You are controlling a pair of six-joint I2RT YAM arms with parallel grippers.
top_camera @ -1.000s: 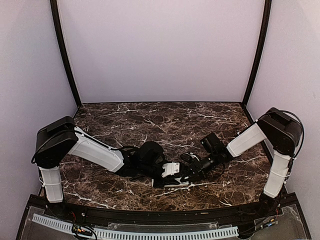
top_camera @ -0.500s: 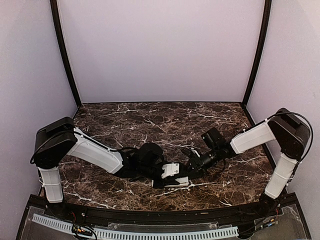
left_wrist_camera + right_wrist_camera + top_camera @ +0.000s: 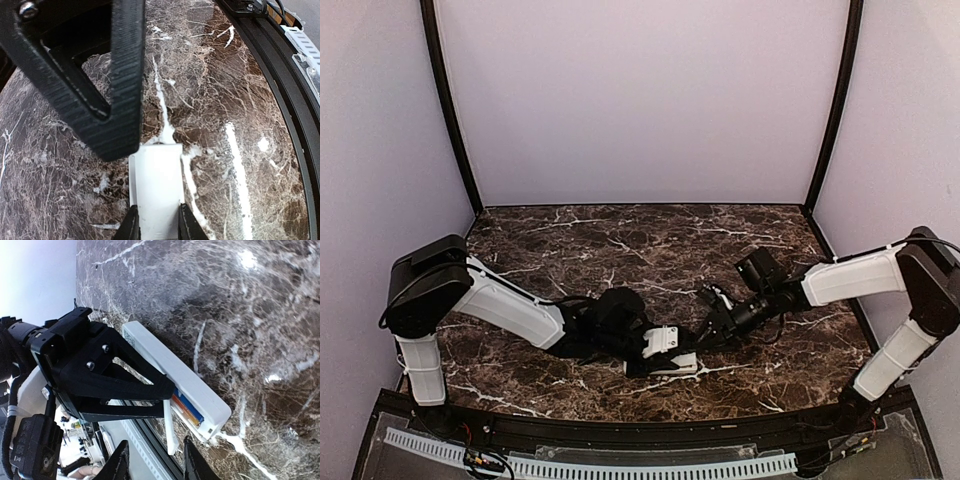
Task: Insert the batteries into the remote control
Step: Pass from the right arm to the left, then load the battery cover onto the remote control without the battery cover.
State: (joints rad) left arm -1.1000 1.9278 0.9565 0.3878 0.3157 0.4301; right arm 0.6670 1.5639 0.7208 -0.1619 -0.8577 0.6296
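Centrally, left jaws clamp a slim white remote control (image 3: 192, 387) holding blue and orange cylindrical batteries (image 3: 187, 410); right jaws stand released.

There are 1 remote control (image 3: 172, 371), 2 batteries (image 3: 187, 410) (1 blue, 1 orange) and 2 tools: left tool (image 3: 157, 227), right tool (image 3: 156, 462).

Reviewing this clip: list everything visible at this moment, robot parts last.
remote control: one, white, front middle, held just above the marble
batteries: two, one blue and one orange, side by side in the remote's open end
table: one, dark brown marble with white veins
slotted cable duct: one, white, along the front edge
left gripper: one, black, shut on the remote
right gripper: one, black, open and empty, right of the remote
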